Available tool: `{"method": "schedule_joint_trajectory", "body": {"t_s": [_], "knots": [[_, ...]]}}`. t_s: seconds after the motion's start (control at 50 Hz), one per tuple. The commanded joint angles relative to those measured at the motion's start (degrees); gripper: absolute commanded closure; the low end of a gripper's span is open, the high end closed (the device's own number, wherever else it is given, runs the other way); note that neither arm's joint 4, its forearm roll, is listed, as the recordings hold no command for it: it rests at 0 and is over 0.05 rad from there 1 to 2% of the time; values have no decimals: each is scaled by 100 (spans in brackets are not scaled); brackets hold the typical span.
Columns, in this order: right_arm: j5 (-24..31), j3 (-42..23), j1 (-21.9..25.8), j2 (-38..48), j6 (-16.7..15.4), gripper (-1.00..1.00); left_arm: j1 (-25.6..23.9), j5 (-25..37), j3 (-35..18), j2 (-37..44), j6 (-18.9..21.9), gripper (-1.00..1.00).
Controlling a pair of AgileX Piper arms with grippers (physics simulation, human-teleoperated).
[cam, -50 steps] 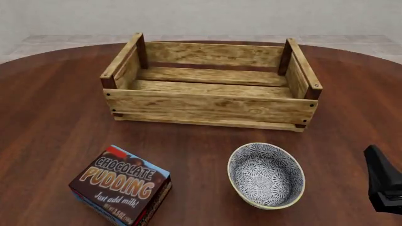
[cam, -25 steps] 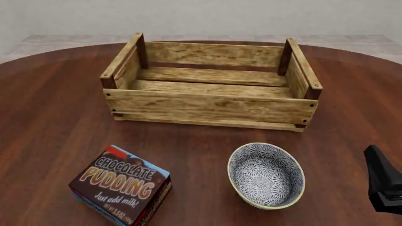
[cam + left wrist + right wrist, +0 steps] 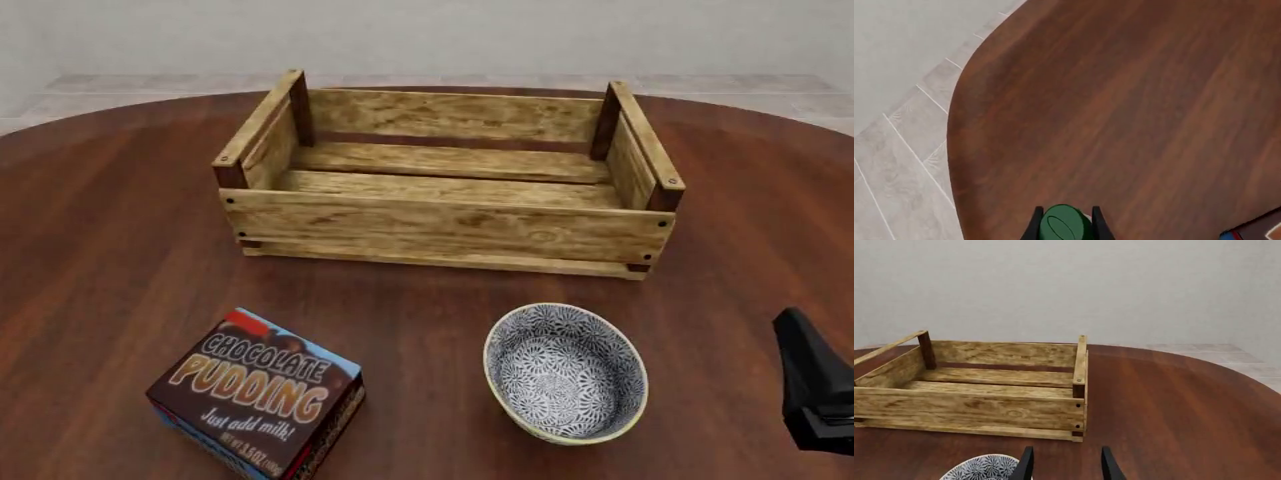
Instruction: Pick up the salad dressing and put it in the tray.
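Note:
Only the green cap of the salad dressing [image 3: 1066,225] shows, in the left wrist view; its whitish body is almost wholly hidden. My left gripper [image 3: 1066,227] has one finger pressed against each side of that cap. Neither that arm nor the bottle appears in the front view. The tray [image 3: 447,215] is a light-wood slatted crate with dark corner posts at the far middle of the table, with nothing in it; the right wrist view shows the tray [image 3: 974,410] too. My right gripper [image 3: 1067,466] is open with nothing between its fingers, near the table's front right [image 3: 814,395].
A brown chocolate pudding box [image 3: 260,390] lies at the front left, and its corner [image 3: 1262,229] shows in the left wrist view. A grey patterned bowl [image 3: 635,400] stands at the front right, just left of the right gripper. The table's left edge and tiled floor [image 3: 901,150] lie beyond the bottle.

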Motion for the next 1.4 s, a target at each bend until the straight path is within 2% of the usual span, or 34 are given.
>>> {"method": "schedule_joint_trajectory", "body": {"t_s": [0.02, 0.3, 0.36, 0.54, 0.9, 1.14, 1.4], "knots": [[0, 0, 1, 0, -1, -100, -16, -152, 91, 195, -141, 100], [0, 0, 1, -1, -1, -100, -127, 314, -5, -298, -220, 100], [-1, 0, -1, 2, 0, -100, -165, 573, -179, -519, -203, 100], [-1, 0, 0, 1, 0, -100, -272, 797, -426, -753, -114, 100], [-1, 0, -1, 2, 0, -100, -423, 866, -1170, -675, 93, 100], [-1, 0, 0, 2, 1, -100, -854, 1052, -1692, -713, 52, 100], [0, 0, 0, -1, -1, -100, -1602, 631, -2096, -120, 21, 100]]}}
